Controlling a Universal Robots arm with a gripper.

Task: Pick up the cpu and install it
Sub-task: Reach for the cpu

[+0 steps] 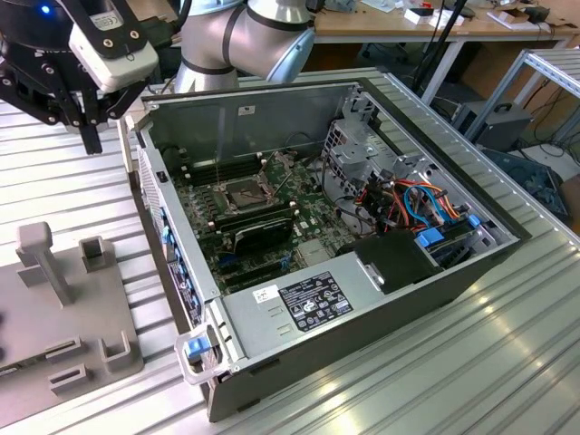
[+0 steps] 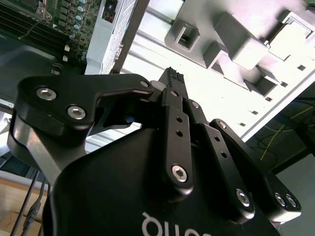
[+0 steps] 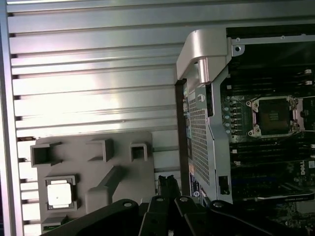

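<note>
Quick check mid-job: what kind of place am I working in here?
Probably a robotics lab or workshop: an open grey metal computer case lies on a ribbed aluminium table, a grey fixture block holds the small silver square cpu, and cluttered wooden desks stand behind.

Ribbed metal table (image 1: 507, 362), wooden desk (image 1: 390, 25) (cluttered) — behind

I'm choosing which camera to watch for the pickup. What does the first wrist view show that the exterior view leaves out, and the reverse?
First wrist view: the cpu, lying in a pocket of the grey tray. Exterior view: the power-supply box, the coloured cables and the arm. Both: the open computer case, its socket, the tray and the end effector, shut and empty.
</note>
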